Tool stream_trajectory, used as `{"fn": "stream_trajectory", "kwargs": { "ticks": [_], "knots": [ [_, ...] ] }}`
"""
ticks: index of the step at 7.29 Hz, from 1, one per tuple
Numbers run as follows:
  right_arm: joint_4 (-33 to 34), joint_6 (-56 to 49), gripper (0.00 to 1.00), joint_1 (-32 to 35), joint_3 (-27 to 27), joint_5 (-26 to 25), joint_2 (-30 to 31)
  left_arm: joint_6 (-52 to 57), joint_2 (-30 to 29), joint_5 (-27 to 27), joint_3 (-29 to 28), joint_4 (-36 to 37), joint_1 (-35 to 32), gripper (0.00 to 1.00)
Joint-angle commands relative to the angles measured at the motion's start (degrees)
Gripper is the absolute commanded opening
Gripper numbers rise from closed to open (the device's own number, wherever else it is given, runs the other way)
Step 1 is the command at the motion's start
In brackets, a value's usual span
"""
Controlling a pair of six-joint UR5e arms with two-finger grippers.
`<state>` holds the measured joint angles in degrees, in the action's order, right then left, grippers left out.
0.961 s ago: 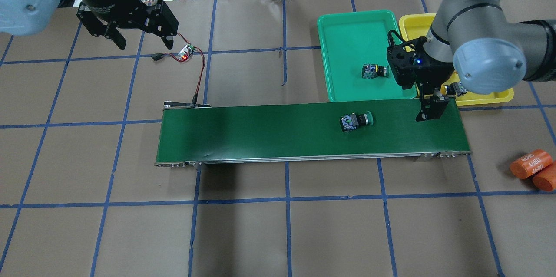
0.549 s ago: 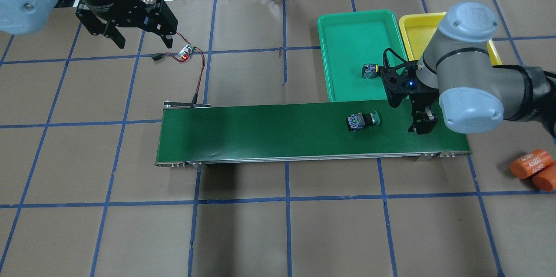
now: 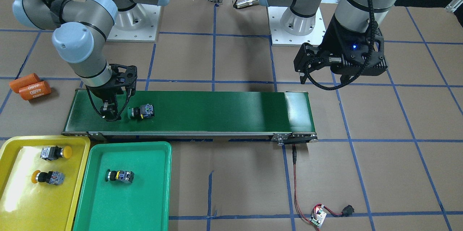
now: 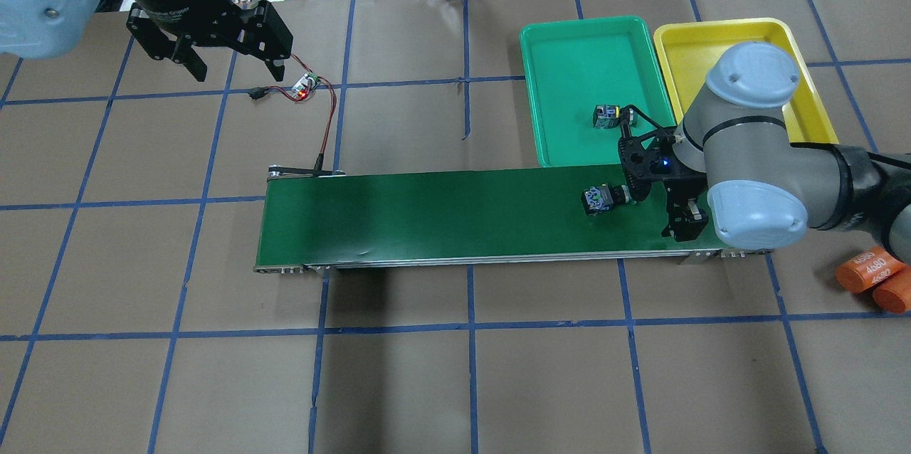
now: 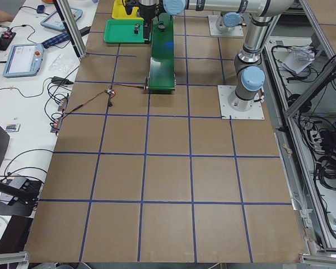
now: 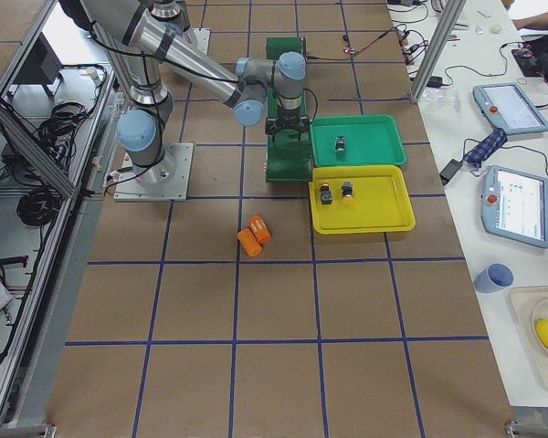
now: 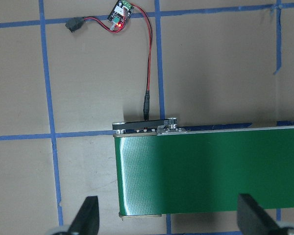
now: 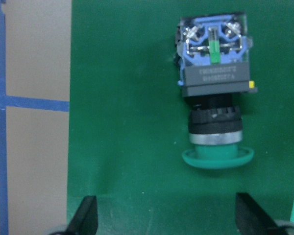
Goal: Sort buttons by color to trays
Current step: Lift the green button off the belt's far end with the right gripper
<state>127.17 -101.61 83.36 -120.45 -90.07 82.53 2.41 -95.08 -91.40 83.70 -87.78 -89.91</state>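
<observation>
**Open gripper short of the last green button: a slip off the round cap is the main risk**

The right gripper (image 8: 167,219) is open, its fingers spread wider than the cap. It sits low over the conveyor belt (image 4: 427,219), near the belt's right end. The green button (image 8: 213,93) lies on its side on the belt just ahead of the fingers, untouched and not yet between them.

If the gripper closes from this spot, it would likely catch only the cap or the narrow round collar. The button could then squirt out or roll across the belt. If the belt is running, the button could also drift past the grasp point, and fingers driven too low could snag the belt.

The green tray (image 3: 144,202) is just beside the belt's far long edge, with the yellow tray (image 3: 21,194) at the same edge by the belt's right end. A careless release could therefore land in the wrong tray.

The button's long axis runs roughly along the belt's length. Its green cap points toward the belt's right end and the gripper, and its blue-grey body toward the belt's middle. The fingers would therefore close across its width.

The left gripper (image 7: 169,220) hangs open above the belt's left end.
</observation>
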Motion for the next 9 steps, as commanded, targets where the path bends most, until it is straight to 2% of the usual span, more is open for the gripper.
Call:
{"fn": "stream_trajectory", "kwargs": {
  "ticks": [1,4,5,7,9],
  "knots": [
    [0.19,0.45,1.00,0.22,-0.05,0.33,0.17,-0.03,0.42,-0.01,0.33,-0.11,-0.18,1.00],
    [1.23,1.86,0.99,1.80,0.13,0.77,-0.61,0.32,2.00,-0.01,1.20,-0.90,-0.44,1.00],
    [2.72,1.68,0.90,1.80,0.13,0.25,-1.32,1.28,2.52,-0.36,2.42,-1.08,-0.35,1.00],
    [2.82,2.12,0.94,1.80,0.91,0.24,-1.41,0.68,2.18,0.25,2.62,-0.56,-0.35,1.00],
    [2.74,1.86,0.92,1.80,0.92,0.33,-1.41,0.41,2.44,-0.18,1.92,-0.90,-0.79,1.00]
  ]
}}
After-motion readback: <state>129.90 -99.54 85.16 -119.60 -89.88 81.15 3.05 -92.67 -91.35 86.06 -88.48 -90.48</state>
